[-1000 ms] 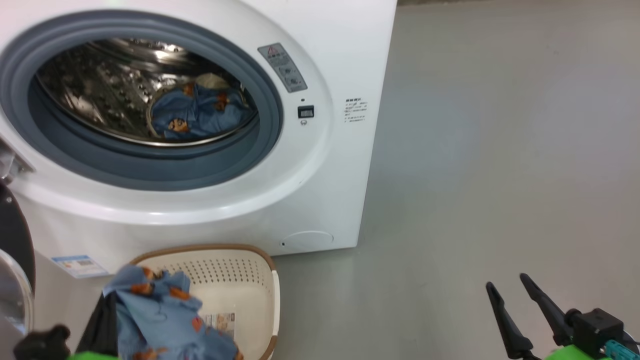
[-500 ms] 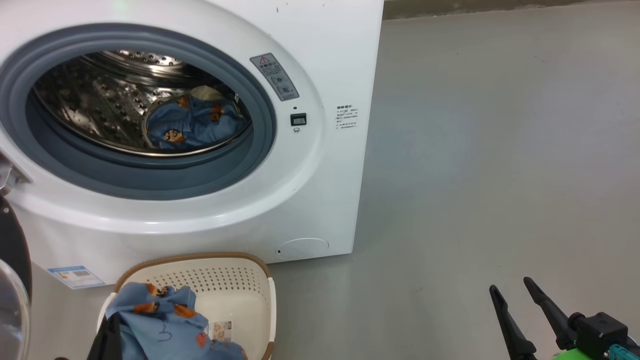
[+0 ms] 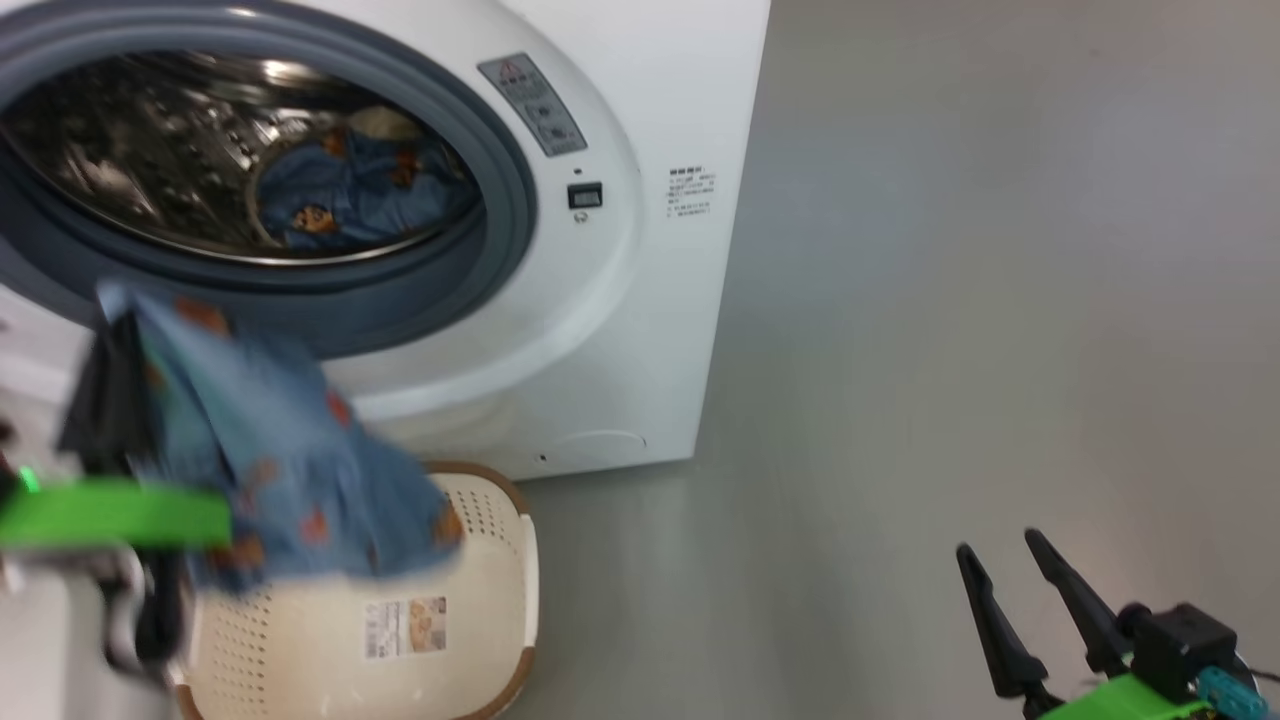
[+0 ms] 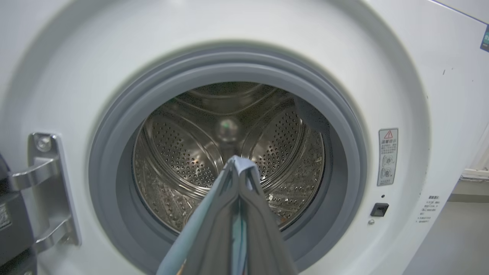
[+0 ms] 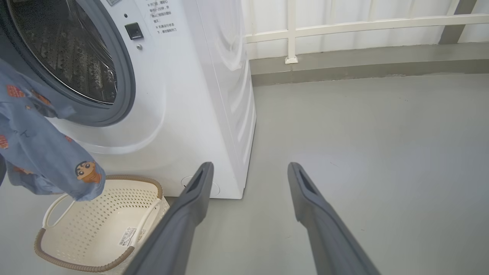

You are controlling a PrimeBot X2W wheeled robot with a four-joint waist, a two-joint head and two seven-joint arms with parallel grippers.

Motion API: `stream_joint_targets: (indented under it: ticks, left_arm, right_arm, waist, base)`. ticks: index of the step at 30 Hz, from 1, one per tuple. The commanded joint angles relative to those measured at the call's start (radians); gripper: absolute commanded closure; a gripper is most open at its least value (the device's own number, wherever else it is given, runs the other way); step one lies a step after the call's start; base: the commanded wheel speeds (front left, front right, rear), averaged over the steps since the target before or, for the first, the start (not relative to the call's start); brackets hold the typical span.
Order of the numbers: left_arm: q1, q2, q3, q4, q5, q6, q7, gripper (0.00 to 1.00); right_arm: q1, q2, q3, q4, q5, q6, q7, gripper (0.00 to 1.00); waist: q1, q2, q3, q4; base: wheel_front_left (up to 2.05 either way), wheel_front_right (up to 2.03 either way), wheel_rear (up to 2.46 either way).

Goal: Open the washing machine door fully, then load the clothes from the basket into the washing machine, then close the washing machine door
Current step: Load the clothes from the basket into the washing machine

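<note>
Grey floor (image 3: pixel 950 300), white washing machine (image 3: pixel 640 300), drum (image 4: pixel 183 152) open. Blue garment (image 5: pixel 42 152) pinched in left gripper (image 4: pixel 238 164), hanging above basket (image 3: pixel 500 560), just short of gasket (image 4: pixel 344 126). Carry deep past gasket before letting go; mind trailing hem on lip. Right gripper (image 3: pixel 996 542) spread, idle, well apart.

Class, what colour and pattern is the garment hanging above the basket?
The garment is blue with orange-brown cartoon faces; right wrist view.

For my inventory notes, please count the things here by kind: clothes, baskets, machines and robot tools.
Blue printed garments: 2 seen, held garment, drum garment
Cream cloth: 1
Basket: 1
Washing machine: 1
Tools: 2, left tool, right tool
Total: 7
</note>
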Motion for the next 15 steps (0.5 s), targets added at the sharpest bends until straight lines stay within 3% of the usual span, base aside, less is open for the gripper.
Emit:
stream_joint_targets:
  ticks: [1,9,15]
  left_arm:
    - [-0.076,0.047,0.025,-0.014,0.001,-0.004,0.002,1.00]
    - [-0.345,0.115,0.015,0.119,0.022,-0.006,-0.007,1.00]
    - [-0.448,0.130,-0.025,0.337,0.030,-0.009,-0.016,1.00]
  right_arm:
    - [-0.036,-0.009,0.024,-0.026,0.002,0.001,-0.005,0.00]
    - [-0.085,0.011,0.031,-0.027,0.000,0.001,-0.005,0.00]
    - [-0.109,0.029,0.034,-0.030,0.000,0.001,-0.005,0.00]
  waist:
    - [0.0000,0.0000,0.033,-0.015]
    - [0.0000,0.0000,0.112,-0.058]
    - [0.0000,0.0000,0.163,-0.085]
  base:
    - [0.00,0.00,0.00]
    - [0.00,0.00,0.00]
    - [0.00,0.00,0.00]
